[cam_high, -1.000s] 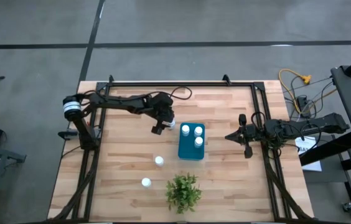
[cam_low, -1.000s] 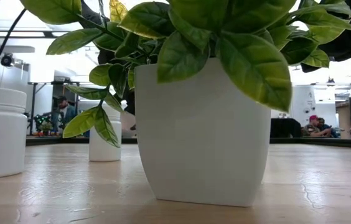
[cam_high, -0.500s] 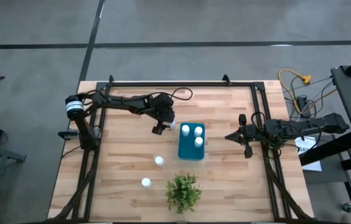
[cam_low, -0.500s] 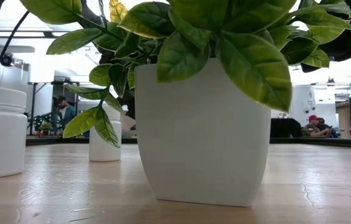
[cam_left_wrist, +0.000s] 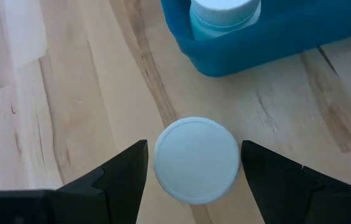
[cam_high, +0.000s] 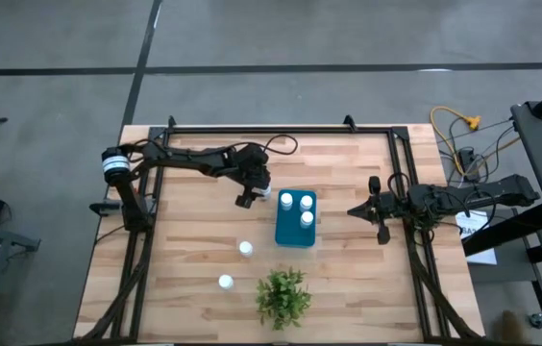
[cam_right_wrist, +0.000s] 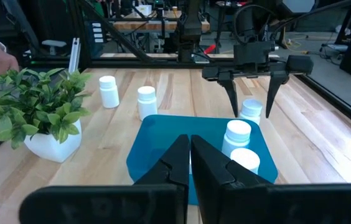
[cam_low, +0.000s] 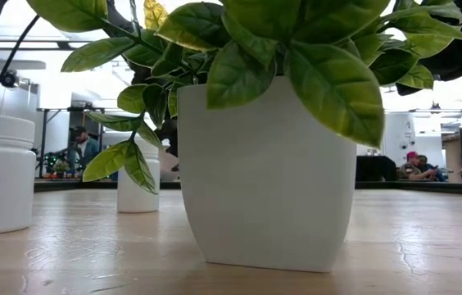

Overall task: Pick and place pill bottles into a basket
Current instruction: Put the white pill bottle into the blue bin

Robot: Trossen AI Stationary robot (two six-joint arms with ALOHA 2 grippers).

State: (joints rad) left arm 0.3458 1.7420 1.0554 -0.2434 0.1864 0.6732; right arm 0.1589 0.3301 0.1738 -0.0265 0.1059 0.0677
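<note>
From above, you see the basket (cam_high: 296, 219) mid-table holding three pill bottles (cam_high: 307, 218); two more (cam_high: 245, 248) stand loose on the wood near the plant (cam_high: 283, 294). Your left gripper (cam_high: 252, 198) hangs just beside the basket, and the right gripper (cam_high: 357, 210) waits on the other side of it.

Left wrist view: your fingers (cam_left_wrist: 121, 180) are spread, straddling a sixth bottle (cam_left_wrist: 196, 160) without touching it.

Right wrist view: your fingers (cam_right_wrist: 216, 163) are pressed together, empty.
</note>
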